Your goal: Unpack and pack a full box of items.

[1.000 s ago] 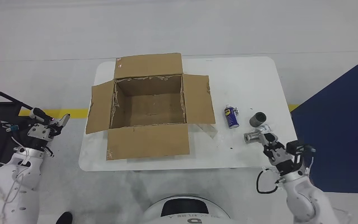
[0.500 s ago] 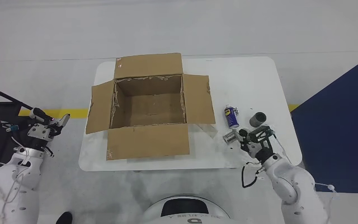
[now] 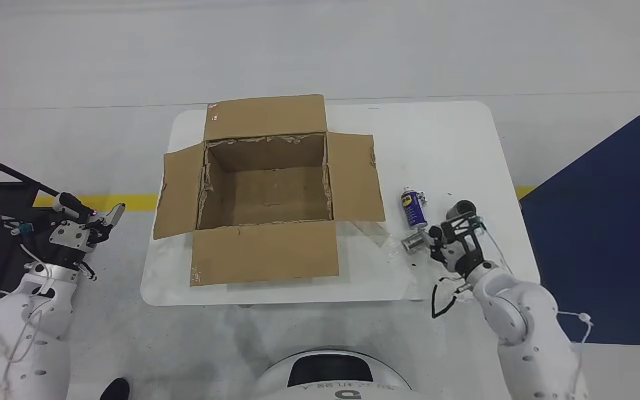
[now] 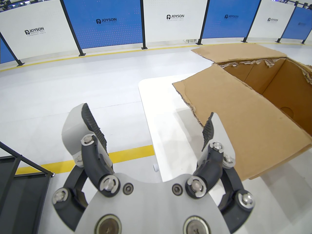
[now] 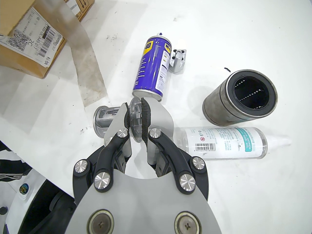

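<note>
Now the right gripper (image 5: pixel 136 113) stands at the near right corner of the white table (image 3: pixel 440 140), its pads pinched tight on the thin flange of a silver metal part (image 5: pixel 104 120), whose barrel sticks out to one side of the jaws. Whether the part rests on the tabletop or hangs just clear of it cannot be told. Just beside it lies a blue spray can (image 5: pixel 152 70), its base almost touching the gripper's fingertips, with a small metal bracket (image 5: pixel 178 58) against the can's side, a grey bearing sleeve (image 5: pixel 240 97) close by, and a clear bottle (image 5: pixel 226 142) partly under the gripper.

The cardboard box (image 3: pixel 265 252) sits open and looks empty at mid-table, its four flaps spread flat and a strip of tape (image 5: pixel 82 57) trailing from its corner. Off the table's left end, the left gripper (image 4: pixel 148 113) hangs with its jaws wide apart and nothing between them.

The hold looks risky: gripped by one end only, the part could swing or slip out on the way to the box. A careless lift might also nudge the can and set it rolling, or snag the box's spread right flap.
</note>
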`<action>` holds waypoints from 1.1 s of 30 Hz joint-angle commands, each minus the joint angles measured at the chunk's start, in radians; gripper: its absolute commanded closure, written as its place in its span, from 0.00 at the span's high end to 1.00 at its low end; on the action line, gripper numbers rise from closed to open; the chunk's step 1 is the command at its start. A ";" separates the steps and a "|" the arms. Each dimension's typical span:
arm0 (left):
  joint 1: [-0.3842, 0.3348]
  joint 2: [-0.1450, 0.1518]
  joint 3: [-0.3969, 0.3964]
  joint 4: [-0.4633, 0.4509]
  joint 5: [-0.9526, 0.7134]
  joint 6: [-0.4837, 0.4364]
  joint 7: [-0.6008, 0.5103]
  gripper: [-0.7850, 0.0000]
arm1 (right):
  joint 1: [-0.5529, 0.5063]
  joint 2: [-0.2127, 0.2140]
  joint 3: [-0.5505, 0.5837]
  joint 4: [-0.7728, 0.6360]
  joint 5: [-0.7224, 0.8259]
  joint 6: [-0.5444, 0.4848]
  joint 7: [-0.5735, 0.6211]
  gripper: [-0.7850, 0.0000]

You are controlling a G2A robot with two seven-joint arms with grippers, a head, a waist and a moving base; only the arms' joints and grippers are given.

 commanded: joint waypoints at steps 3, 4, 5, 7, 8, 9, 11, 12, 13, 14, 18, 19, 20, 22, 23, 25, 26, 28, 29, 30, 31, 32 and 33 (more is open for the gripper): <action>0.000 0.000 0.000 0.000 0.000 0.000 0.000 1.00 | 0.011 0.002 -0.005 0.009 0.002 0.014 0.006 0.17; 0.000 0.000 0.000 0.000 0.000 0.000 0.000 1.00 | 0.010 0.003 -0.005 0.008 0.003 0.015 0.004 0.19; 0.000 0.000 0.000 0.000 0.000 0.000 0.000 1.00 | 0.008 0.003 -0.004 0.006 0.003 0.019 -0.001 0.20; 0.000 0.000 0.000 0.000 0.000 0.000 0.000 1.00 | 0.003 0.005 -0.003 0.003 0.003 0.024 -0.004 0.20; 0.000 0.000 0.000 0.000 0.000 0.000 0.000 1.00 | 0.001 0.005 -0.004 0.001 0.003 0.027 -0.004 0.20; 0.000 0.000 0.000 0.000 0.000 0.000 0.000 1.00 | 0.000 0.006 -0.004 0.000 0.003 0.030 -0.004 0.21; 0.000 0.000 0.000 0.000 0.000 0.000 0.000 1.00 | -0.002 0.007 -0.007 -0.002 0.002 0.034 -0.002 0.22; 0.000 0.000 0.000 0.000 0.000 0.000 0.000 1.00 | -0.003 0.007 -0.008 -0.004 0.004 0.036 -0.002 0.23; 0.000 0.000 0.000 0.000 0.000 0.000 0.000 1.00 | -0.004 0.008 -0.009 -0.007 0.004 0.038 -0.003 0.24; 0.000 0.000 0.000 0.000 0.000 0.000 0.000 1.00 | -0.006 0.008 -0.009 -0.013 0.002 0.040 -0.005 0.25; 0.000 0.000 0.000 0.000 0.000 0.000 0.000 1.00 | -0.028 0.010 -0.002 -0.043 -0.002 0.057 -0.031 0.32; 0.000 0.000 0.000 0.000 0.000 0.000 0.000 1.00 | -0.037 0.010 0.001 -0.053 -0.002 0.065 -0.040 0.33; 0.000 0.000 0.000 0.000 0.000 0.000 0.000 1.00 | -0.046 0.010 0.006 -0.066 -0.004 0.069 -0.051 0.34; 0.000 0.000 0.000 0.000 0.000 0.000 0.000 1.00 | -0.064 0.011 0.014 -0.092 0.000 0.073 -0.077 0.33; 0.000 0.000 0.000 0.000 0.000 0.000 0.000 1.00 | -0.071 0.011 0.019 -0.106 0.003 0.076 -0.092 0.34; 0.000 0.000 0.000 0.000 0.000 0.000 0.000 1.00 | -0.084 0.011 0.024 -0.132 0.014 0.076 -0.127 0.49; 0.000 0.000 0.000 0.000 0.000 0.000 0.000 1.00 | -0.089 0.011 0.026 -0.141 0.019 0.075 -0.144 0.87; 0.000 0.000 0.000 0.000 0.000 0.000 0.000 1.00 | -0.094 0.011 0.024 -0.159 0.029 0.064 -0.172 1.00; 0.000 0.000 0.000 0.000 0.000 0.000 0.000 1.00 | -0.094 0.011 0.024 -0.159 0.029 0.064 -0.172 1.00; 0.000 0.000 0.000 0.000 0.000 0.000 0.000 1.00 | -0.094 0.011 0.024 -0.159 0.029 0.064 -0.172 1.00; 0.000 0.000 0.000 0.000 0.000 0.000 0.000 1.00 | -0.094 0.011 0.024 -0.159 0.029 0.064 -0.172 1.00; 0.000 0.000 0.000 0.000 0.000 0.000 0.000 1.00 | -0.094 0.011 0.024 -0.159 0.029 0.064 -0.172 1.00; 0.000 0.000 0.000 0.000 0.000 0.000 0.000 1.00 | -0.094 0.011 0.024 -0.159 0.029 0.064 -0.172 1.00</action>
